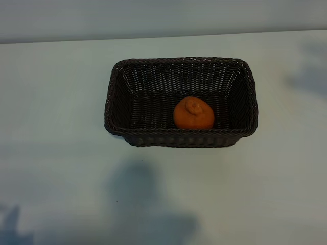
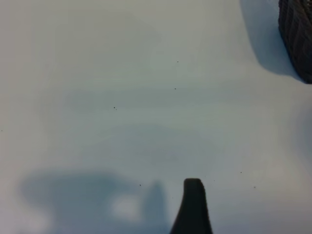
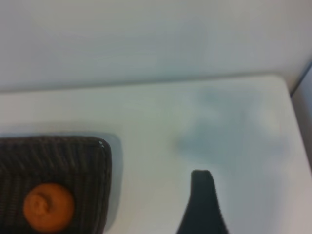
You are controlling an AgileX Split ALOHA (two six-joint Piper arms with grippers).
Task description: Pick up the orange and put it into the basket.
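Orange (image 1: 193,113): inside the basket (image 1: 181,138), on its floor, close to the long wall nearest the desk's near edge and toward the right end; knobbly stem end up; nothing gripping it.
Basket: dark woven wicker, upright on the pale desk (image 1: 56,127), about mid-desk, a little nearer the far edge than the near one; holds the orange alone.
Left gripper (image 2: 193,207): only one dark finger tip showing in its own wrist view, above bare desk, well apart from the basket, whose corner just shows at the edge of that view; fingers spread wide by the recorded opening, nothing between them.
Right gripper (image 3: 204,204): likewise one dark finger tip in its own wrist view, over bare desk beside the basket's end, clear of the rim and of the orange; fingers standing fairly wide, holding nothing.
Exterior view: no arm in sight, only soft shadows on the desk toward the near edge and the right side.
Done: pick-up and drop, judging from the fruit lying loose in the basket with both sets of fingers off it.
Left: apparently nothing for the orange itself; at most, parking the right arm away from the basket.
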